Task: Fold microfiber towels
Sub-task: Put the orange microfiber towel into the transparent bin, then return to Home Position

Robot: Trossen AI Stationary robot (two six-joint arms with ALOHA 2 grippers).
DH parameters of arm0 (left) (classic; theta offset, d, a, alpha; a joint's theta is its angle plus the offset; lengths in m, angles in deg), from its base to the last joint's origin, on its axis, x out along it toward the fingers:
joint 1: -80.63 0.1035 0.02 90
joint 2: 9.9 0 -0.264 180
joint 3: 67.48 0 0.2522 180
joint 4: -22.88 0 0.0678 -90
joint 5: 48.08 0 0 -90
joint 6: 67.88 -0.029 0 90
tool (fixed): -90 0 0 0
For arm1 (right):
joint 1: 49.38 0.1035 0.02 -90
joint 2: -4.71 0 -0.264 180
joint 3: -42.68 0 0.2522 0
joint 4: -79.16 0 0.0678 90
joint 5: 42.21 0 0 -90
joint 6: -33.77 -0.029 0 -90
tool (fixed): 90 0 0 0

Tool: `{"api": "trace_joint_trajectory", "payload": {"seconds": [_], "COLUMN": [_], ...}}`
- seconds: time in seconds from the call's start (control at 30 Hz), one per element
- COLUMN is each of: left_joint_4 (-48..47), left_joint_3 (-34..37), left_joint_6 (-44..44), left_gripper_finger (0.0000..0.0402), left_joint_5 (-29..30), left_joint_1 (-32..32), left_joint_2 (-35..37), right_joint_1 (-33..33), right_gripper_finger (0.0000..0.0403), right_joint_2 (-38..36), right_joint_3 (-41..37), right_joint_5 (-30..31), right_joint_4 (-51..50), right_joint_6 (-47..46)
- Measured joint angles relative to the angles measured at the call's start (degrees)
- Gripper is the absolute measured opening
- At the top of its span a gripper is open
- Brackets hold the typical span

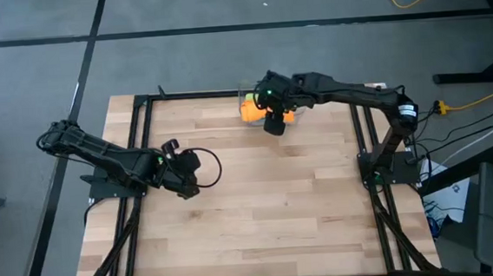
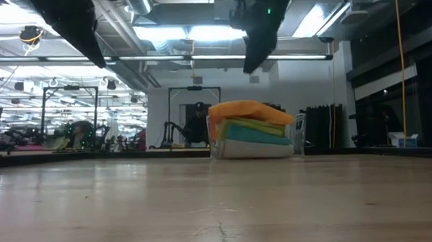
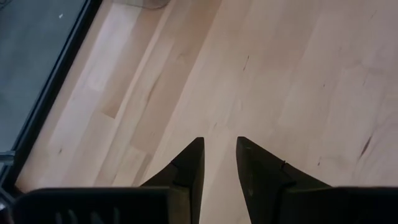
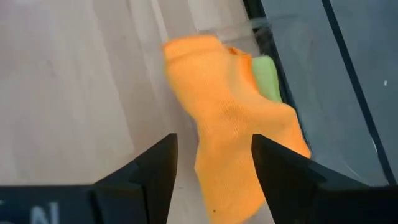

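My right gripper (image 4: 211,171) is hanging released above the orange towel (image 4: 230,137) topping the folded stack in the clear bin (image 2: 298,135) at the surface's far edge; folding looks nearly finished.

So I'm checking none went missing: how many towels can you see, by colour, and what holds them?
Orange towel: 1
Lime green towel: 1
Teal towel: 1
Light grey towel: 1
Clear bin: 1
Total: 5 things, 4 of them towels, stacked in the bin.
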Motion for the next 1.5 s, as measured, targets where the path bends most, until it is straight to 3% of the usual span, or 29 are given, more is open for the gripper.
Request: {"api": "trace_joint_trajectory", "payload": {"seconds": [0.27, 0.37, 0.6, 0.8, 0.93, 1.13, 1.27, 1.4, 1.5], "left_joint_4": [5.25, 7.16, 10.04, 10.01, 10.47, 11.24, 9.87, 2.73, 8.79], "left_joint_3": [0.00, 0.00, 0.00, 0.00, 0.00, 0.00, -0.04, 1.19, 8.41], "left_joint_6": [-0.02, 0.00, -0.02, -0.02, -0.15, -1.97, -3.22, 0.92, 0.60], "left_gripper_finger": [0.0085, 0.0085, 0.0085, 0.0085, 0.0085, 0.0085, 0.0081, 0.0071, 0.0060], "left_joint_5": [0.00, 0.05, 1.43, 1.49, 2.62, 4.40, 4.85, 7.01, 9.46], "left_joint_1": [0.00, 0.00, 0.00, 0.00, 0.00, 0.00, 0.14, -1.34, -2.95], "left_joint_2": [0.01, 0.00, 0.00, 0.02, 0.01, 1.07, 5.16, 12.76, 21.09], "right_joint_1": [0.79, 0.11, -4.93, -8.50, -9.06, -7.29, -4.12, 1.41, 6.99], "right_gripper_finger": [0.0209, 0.0209, 0.0209, 0.0209, 0.0209, 0.0209, 0.0209, 0.0209, 0.0209], "right_joint_2": [-0.15, -0.15, -0.07, -0.07, -1.34, -10.04, -19.72, -31.15, -39.88], "right_joint_3": [4.07, -0.72, -19.45, -28.99, -28.10, -21.88, -20.56, -24.26, -31.18], "right_joint_5": [0.25, 1.95, 2.91, 2.31, 2.02, 1.84, -4.92, -8.64, -8.63], "right_joint_4": [-3.19, 2.60, 28.77, 37.93, 39.32, 32.14, 24.84, 20.17, 21.58], "right_joint_6": [-3.28, -7.45, -14.10, -14.92, -15.04, -15.04, -14.86, -14.92, -15.13]}}
